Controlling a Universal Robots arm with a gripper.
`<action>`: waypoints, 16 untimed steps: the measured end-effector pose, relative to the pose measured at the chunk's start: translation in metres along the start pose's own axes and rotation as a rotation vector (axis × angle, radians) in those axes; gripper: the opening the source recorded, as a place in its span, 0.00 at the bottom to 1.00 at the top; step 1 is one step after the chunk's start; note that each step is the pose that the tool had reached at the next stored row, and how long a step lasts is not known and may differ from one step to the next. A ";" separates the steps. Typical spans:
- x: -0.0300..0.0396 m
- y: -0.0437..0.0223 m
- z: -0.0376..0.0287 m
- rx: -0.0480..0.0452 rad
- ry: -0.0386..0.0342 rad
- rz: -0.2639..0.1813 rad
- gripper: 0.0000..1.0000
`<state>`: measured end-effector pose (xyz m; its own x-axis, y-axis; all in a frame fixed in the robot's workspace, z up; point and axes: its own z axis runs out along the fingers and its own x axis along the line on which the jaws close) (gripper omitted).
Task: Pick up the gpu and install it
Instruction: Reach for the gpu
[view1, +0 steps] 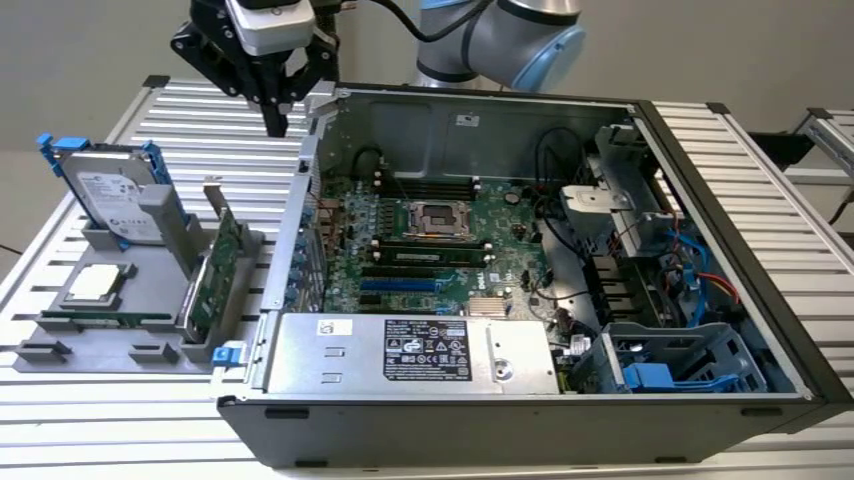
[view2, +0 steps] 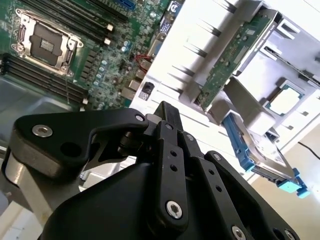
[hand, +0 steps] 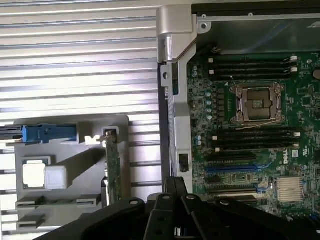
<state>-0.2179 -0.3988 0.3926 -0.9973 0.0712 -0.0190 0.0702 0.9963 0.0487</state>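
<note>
The gpu (view1: 218, 268) is a green card standing on edge in a grey holder (view1: 134, 352) on the exterior view's left, beside the open computer case (view1: 747, 300). Both wrist views show it as a thin green board (view2: 225, 62) (hand: 113, 170). My gripper (view1: 276, 126) hangs above the slatted table behind the holder, close to the case's back corner and well above the gpu. Its black fingers (view2: 167, 114) (hand: 175, 184) are pressed together with nothing between them. The motherboard (view1: 427, 240) lies bare inside the case, with blue card slots (view1: 400, 284).
A silver hard drive with blue rails (view1: 114, 195) leans in the holder. A square processor (view1: 96, 283) and a memory stick (view1: 100, 319) lie beside it. A power supply (view1: 400, 350) fills the case's near side, and drive cages (view1: 681, 365) sit on the right.
</note>
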 end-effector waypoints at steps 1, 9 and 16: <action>0.0014 -0.0001 0.0000 0.0000 0.0000 0.000 0.00; 0.0113 -0.0008 -0.0002 0.0000 0.0000 0.000 0.00; 0.0193 -0.0013 -0.0004 0.0000 0.0000 0.000 0.00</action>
<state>-0.2372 -0.3988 0.3926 -0.9973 0.0712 -0.0190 0.0702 0.9963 0.0488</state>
